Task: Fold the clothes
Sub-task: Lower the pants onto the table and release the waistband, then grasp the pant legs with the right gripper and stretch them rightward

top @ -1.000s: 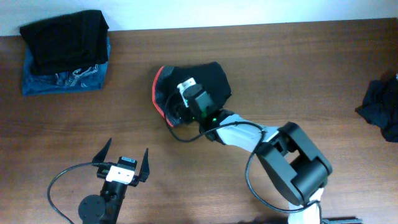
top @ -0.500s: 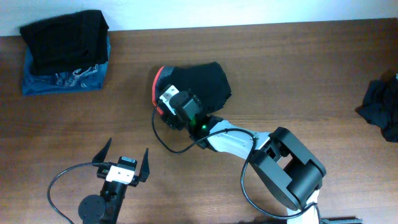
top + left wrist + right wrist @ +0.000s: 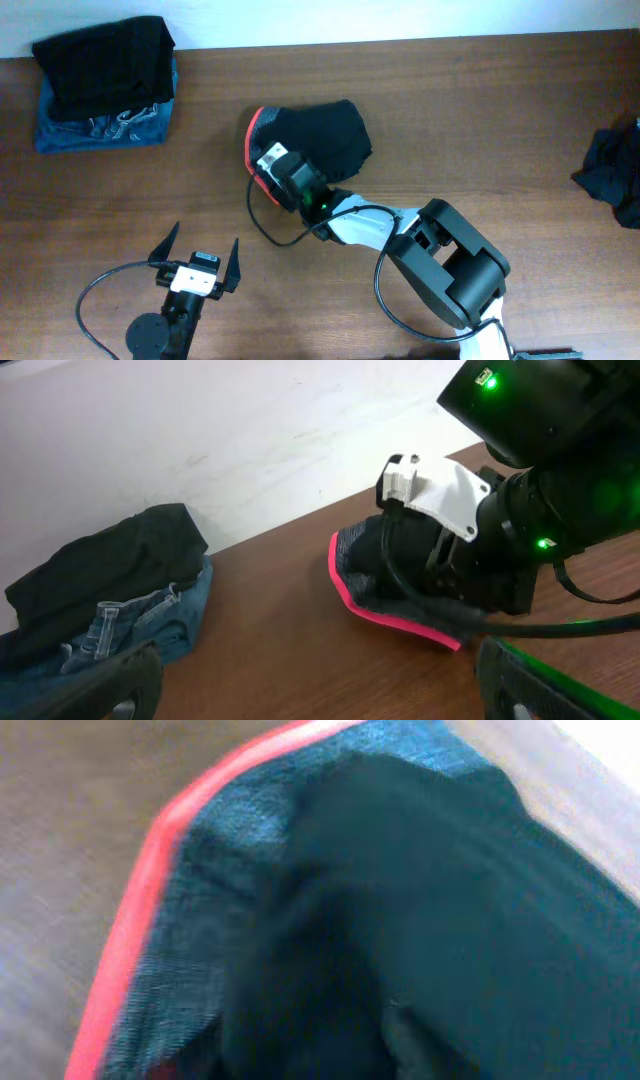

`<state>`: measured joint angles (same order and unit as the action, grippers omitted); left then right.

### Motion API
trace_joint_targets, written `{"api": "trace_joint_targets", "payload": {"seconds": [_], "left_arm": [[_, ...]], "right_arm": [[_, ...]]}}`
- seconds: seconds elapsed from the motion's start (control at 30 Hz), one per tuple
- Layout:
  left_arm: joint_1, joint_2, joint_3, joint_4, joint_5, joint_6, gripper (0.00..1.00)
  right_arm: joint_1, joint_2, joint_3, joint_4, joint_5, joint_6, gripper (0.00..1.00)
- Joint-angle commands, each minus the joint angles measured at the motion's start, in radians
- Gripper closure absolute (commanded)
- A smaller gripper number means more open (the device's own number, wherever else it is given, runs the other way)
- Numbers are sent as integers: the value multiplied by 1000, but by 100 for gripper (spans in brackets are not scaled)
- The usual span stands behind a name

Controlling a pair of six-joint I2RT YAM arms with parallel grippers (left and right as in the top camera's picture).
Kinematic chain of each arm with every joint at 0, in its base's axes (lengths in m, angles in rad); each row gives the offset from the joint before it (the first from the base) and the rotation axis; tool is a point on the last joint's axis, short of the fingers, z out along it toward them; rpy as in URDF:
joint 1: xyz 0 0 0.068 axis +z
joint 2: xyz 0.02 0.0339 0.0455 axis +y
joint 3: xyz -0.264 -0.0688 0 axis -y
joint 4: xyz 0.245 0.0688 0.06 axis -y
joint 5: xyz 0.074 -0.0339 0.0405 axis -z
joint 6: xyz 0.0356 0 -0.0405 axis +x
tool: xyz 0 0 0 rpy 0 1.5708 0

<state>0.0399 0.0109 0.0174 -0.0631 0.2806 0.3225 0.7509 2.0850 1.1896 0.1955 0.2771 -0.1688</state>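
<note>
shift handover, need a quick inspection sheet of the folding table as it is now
surface: brown wooden table
job's things: black garment with red-edged grey waistband, mid-table; black piece folded on blue one, far left corner; dark crumpled garment at right edge
clutter: nothing seen
grippers: left pincer open over bare wood; right pincer at the waistband, fingers hidden, state unclear
cables: black cable loop by left arm; another beside right arm
surroundings: white wall behind table

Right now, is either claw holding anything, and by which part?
The left gripper is open and empty. The right gripper is at the black garment's red-edged waistband, but its fingers are hidden, so a hold cannot be told.
</note>
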Motion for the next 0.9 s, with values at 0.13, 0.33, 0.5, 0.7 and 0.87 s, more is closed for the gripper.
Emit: {"api": "trace_joint_targets", "payload": {"seconds": [0.13, 0.33, 0.5, 0.7, 0.87], "left_arm": [[4, -6, -4, -2, 4, 8, 1], [4, -6, -4, -2, 4, 8, 1], [4, -6, -4, -2, 4, 8, 1], [4, -6, -4, -2, 4, 8, 1], [4, -6, -4, -2, 4, 8, 1]], "right_arm": [[9, 5, 25, 3, 147, 1, 96], [9, -16, 33, 3, 222, 1, 96], [6, -79, 47, 3, 481, 1, 96], [-64, -143, 47, -1, 683, 1, 96], [-197, -149, 47, -82, 703, 3, 96]]}}
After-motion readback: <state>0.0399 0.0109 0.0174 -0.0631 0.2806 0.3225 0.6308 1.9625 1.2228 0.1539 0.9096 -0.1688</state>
